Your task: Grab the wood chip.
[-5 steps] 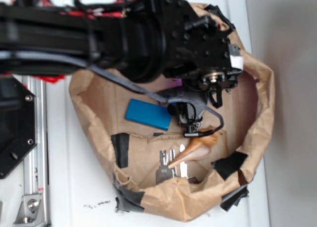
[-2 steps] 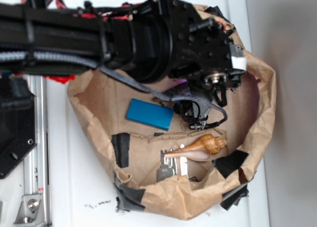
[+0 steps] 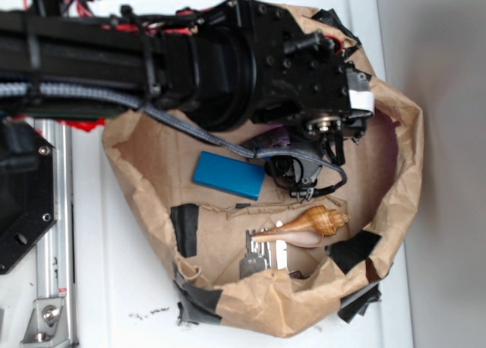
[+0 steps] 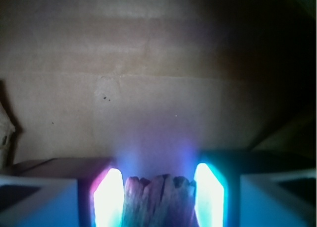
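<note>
In the wrist view the wood chip (image 4: 158, 199), a rough brown sliver with a jagged end, stands between the two glowing pads (image 4: 108, 197) of my gripper (image 4: 158, 177). The pads press against both its sides, and it hangs above the brown paper floor. In the exterior view the gripper (image 3: 301, 173) hangs under the black arm inside the paper bag, right of the blue block (image 3: 228, 175) and above the tan seashell (image 3: 315, 223). The arm hides the chip in that view.
The crumpled brown paper bag (image 3: 406, 143) walls the work area on all sides, patched with black tape (image 3: 184, 228). Metal keys (image 3: 257, 258) lie under the seashell near the front wall. A metal rail (image 3: 53, 234) runs at the left, outside the bag.
The gripper has lifted slightly away from the seashell. The shell has shifted and now lies flatter and fully in view. Little has moved in the last half second.
</note>
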Controlling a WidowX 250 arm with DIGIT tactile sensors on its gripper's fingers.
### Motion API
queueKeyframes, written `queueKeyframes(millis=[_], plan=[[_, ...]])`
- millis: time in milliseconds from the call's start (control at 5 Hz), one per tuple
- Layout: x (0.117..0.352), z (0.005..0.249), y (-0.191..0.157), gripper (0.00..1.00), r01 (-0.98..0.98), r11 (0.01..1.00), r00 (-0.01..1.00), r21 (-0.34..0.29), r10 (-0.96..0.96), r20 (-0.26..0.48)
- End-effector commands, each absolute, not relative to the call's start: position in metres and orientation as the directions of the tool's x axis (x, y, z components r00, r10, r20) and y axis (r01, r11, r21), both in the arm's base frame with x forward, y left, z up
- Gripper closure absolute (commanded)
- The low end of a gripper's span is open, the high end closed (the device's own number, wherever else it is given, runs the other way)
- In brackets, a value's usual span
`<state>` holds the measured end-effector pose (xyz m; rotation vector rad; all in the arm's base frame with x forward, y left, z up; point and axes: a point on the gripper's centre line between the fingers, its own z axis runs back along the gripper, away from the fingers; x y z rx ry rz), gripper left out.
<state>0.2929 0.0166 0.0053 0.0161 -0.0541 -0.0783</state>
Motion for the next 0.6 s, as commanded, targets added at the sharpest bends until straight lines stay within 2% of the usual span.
queueKeyframes(millis=[0,200,400], plan=[[0.307,0.079,-0.004,1.0,0.188,0.982,0.981,-0.005,-0.188,0.055],[0.31,0.129,-0.015,1.0,0.227,0.974,0.971,0.026,-0.228,0.073],[0.309,0.142,-0.017,1.0,0.224,0.974,0.97,0.029,-0.226,0.094]])
